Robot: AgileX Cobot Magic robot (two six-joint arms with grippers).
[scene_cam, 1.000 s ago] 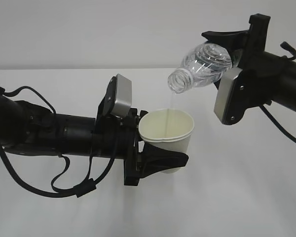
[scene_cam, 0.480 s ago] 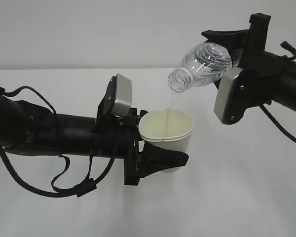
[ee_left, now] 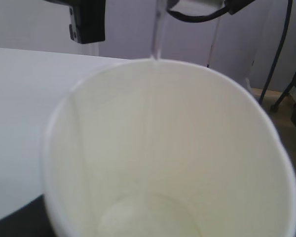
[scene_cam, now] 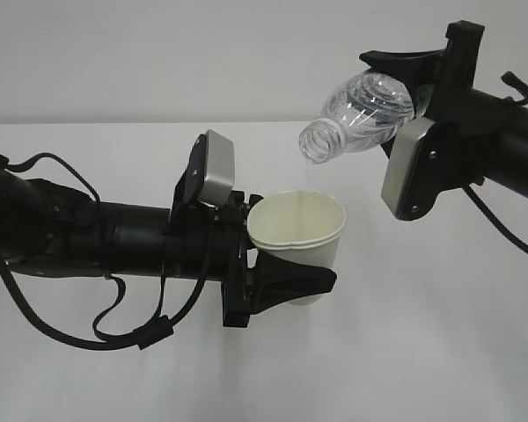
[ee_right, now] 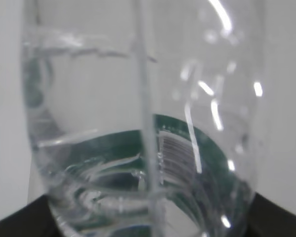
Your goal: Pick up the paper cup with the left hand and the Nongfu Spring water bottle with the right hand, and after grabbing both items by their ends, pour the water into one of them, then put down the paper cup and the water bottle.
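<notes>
Exterior view: right hand [scene_cam: 403, 81] clamped on bottle [scene_cam: 359, 114], held steady above cup [scene_cam: 299, 237]; left hand [scene_cam: 268, 255] grips cup. Water [scene_cam: 306, 178] stream thinner; pour nearing completion.

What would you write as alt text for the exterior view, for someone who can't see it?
The right hand tips a clear water bottle neck-down, a thin stream of water falling into a white paper cup gripped by the left hand. Both black arms hover over a plain white table.

White table [scene_cam: 440, 352] before a plain pale grey wall [scene_cam: 158, 53]
</notes>
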